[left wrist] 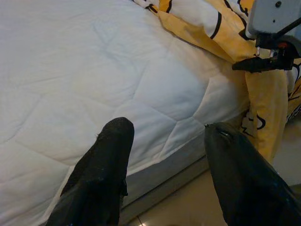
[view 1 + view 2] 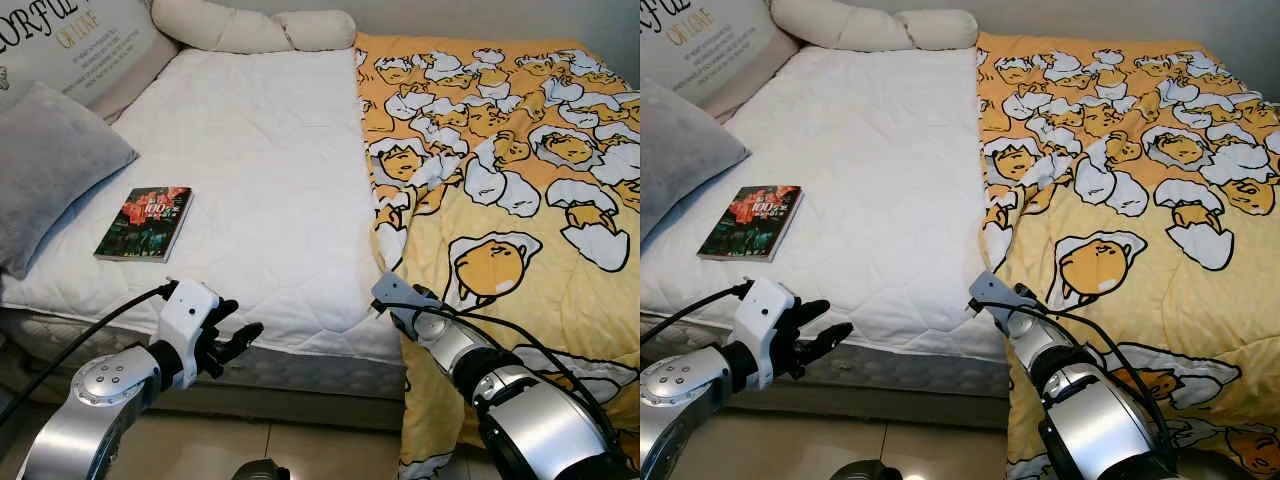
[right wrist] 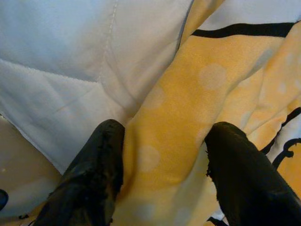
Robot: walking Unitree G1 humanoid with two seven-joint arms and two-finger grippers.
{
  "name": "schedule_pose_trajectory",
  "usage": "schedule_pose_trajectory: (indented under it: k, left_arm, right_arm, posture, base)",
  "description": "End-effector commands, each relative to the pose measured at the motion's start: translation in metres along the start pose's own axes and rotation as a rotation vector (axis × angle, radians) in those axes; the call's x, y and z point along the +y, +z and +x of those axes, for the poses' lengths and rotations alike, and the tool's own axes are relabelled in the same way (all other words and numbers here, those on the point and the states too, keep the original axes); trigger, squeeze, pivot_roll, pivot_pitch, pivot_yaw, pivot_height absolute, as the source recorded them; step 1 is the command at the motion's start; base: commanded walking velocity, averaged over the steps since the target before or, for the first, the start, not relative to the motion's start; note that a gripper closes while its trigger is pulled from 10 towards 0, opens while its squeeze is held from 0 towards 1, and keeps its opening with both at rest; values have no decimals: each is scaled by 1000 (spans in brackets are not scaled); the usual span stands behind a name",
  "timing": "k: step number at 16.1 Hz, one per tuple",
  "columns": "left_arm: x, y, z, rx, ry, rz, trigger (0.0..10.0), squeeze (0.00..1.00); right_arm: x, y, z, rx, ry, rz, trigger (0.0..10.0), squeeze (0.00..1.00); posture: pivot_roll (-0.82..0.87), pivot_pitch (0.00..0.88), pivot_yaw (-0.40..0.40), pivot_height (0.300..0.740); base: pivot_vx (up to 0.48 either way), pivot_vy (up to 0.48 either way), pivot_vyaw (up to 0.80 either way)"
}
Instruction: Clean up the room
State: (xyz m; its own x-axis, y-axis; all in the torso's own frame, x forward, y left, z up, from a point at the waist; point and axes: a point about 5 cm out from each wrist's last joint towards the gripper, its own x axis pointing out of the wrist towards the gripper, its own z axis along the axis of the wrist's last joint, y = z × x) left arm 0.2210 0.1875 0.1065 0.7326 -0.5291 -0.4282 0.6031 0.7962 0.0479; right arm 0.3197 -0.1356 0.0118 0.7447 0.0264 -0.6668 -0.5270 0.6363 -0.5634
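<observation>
Yellow blanket (image 3: 174, 141) between right pincer (image 3: 164, 160) fingers

Two brushed silver metal arms with rounded joint housings and small screws. Black cables loop along each forearm. The left gripper (image 2: 243, 338) has a white wrist block and matte black fingers (image 1: 101, 174).

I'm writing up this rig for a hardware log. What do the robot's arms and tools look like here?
Both arms are rounded, shiny silver metal segments with small screws on the joint caps. The left arm carries a white boxy wrist block, a black cable looping off it. The right arm has several black cables along it and a grey wrist block. The left tool and right tool each have two long, matte black fingers.
</observation>
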Motion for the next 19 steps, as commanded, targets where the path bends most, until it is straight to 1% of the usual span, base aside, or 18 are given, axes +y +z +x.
schedule_pose_trajectory:
  k: [1,5,7,11,12,13,14,17,18,19]
  left_arm:
    - [4,3,0,1,-2,13,10000,0]
    - [7,5,1,3,4,25,10000,0]
    - [6,6,2,0,-22,27,10000,0]
    - [2,6,4,10,-85,14,10000,0]
    - [2,5,2,18,-99,11,10000,0]
    - [1,3,0,38,-139,8,10000,0]
    - [0,2,-1,45,-153,8,10000,0]
    - [1,2,-1,51,-160,7,10000,0]
    - [2,1,0,53,-164,6,10000,0]
    - [2,1,0,54,-168,6,10000,0]
  right_arm:
    - [-1,2,0,-8,-10,7,0,0]
    - [4,4,0,-21,5,50,0,0]
    - [4,3,0,-22,7,61,0,0]
    - [0,2,0,-28,3,88,0,0]
    - [-1,2,0,-30,7,110,0,0]
    - [-2,3,0,-39,19,160,0,0]
    - [-3,4,0,-50,20,165,0,0]
    - [-7,10,-1,-93,28,191,0,0]
    - [-5,23,-2,-168,110,291,0,0]
    - [-4,31,-3,-218,165,327,0,0]
  posture:
    - [106,0,33,740]
    - [101,0,42,740]
    - [93,0,49,740]
    - [79,0,55,740]
    - [75,0,57,740]
    - [70,0,58,740]
    - [71,0,56,740]
    - [67,0,58,740]
    - [65,0,60,740]
    - [64,0,61,740]
  base:
    - [0,0,0]
    - [0,0,0]
    - [0,0,0]
    - [0,0,0]
    - [0,0,0]
    - [0,0,0]
    - [0,0,0]
    - [0,0,0]
    - [0,0,0]
    - [0,0,0]
